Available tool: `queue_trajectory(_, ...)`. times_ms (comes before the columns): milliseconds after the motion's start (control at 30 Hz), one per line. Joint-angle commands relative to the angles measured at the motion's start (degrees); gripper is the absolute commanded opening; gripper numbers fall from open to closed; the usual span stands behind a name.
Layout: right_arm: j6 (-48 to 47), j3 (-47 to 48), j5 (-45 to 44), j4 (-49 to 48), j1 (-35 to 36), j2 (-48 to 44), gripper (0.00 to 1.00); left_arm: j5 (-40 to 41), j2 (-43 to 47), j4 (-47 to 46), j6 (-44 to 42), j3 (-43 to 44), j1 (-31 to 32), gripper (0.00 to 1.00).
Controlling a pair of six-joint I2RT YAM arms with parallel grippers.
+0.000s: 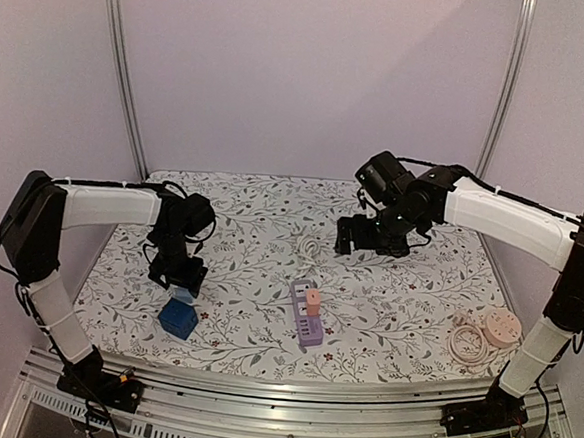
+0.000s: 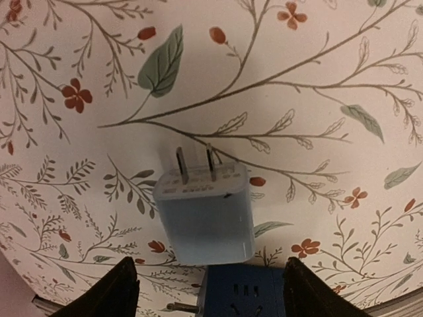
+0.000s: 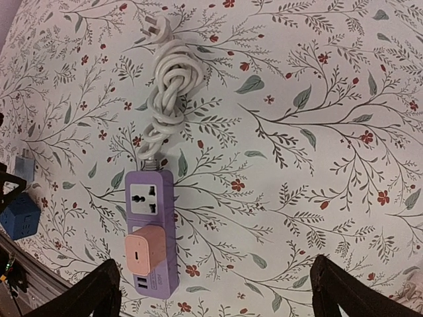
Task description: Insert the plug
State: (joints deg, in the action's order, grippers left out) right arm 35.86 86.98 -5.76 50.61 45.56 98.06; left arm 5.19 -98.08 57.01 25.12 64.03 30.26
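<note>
A pale blue plug [image 2: 205, 214] lies flat on the flowered cloth, its two prongs pointing away from my left gripper [image 2: 211, 297]. That gripper is open; its dark fingertips [image 2: 115, 294] show at either side of the bottom edge, not touching the plug. A dark blue cube socket [image 2: 248, 290] sits just in front of the plug, between the fingertips. From above, the left gripper [image 1: 178, 271] hovers over the plug. A purple power strip [image 3: 152, 231] carries a pink adapter [image 3: 144, 251], with one socket free above it. My right gripper [image 3: 218, 300] is open over bare cloth.
A coiled white cable [image 3: 168, 86] runs from the strip's far end. The strip [image 1: 305, 312] lies mid-table near the front. Pink round parts [image 1: 484, 338] rest at the right front by the right arm. The table's metal front rail [image 1: 290, 394] runs below.
</note>
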Motion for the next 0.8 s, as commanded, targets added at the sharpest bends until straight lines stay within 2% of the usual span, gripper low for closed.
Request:
queue_trajectory(0, -0.1, 1.3, -1.6, 1.4, -1.4, 0.8, 0.99, -2.4, -4.0, -1.7, -3.7, 2.7, -1.6, 0.74)
queue_trajectory(233, -0.6, 1.4, -2.1, 2.2, -3.6, 0.8, 0.99, -2.6, -5.2, -3.3, -2.1, 2.1, -2.1, 0.73)
queue_trajectory(533, -2.0, 1.7, -1.0, 1.8, -4.4, 1.9, 0.99, -1.0, 0.5, -14.2, 6.4, -8.0, -1.8, 0.70)
queue_trajectory(767, -3.0, 3.2, 0.0, 1.7, -4.5, 3.3, 0.99, 0.6, 5.5, -20.4, 8.1, -15.5, -1.8, 0.65)
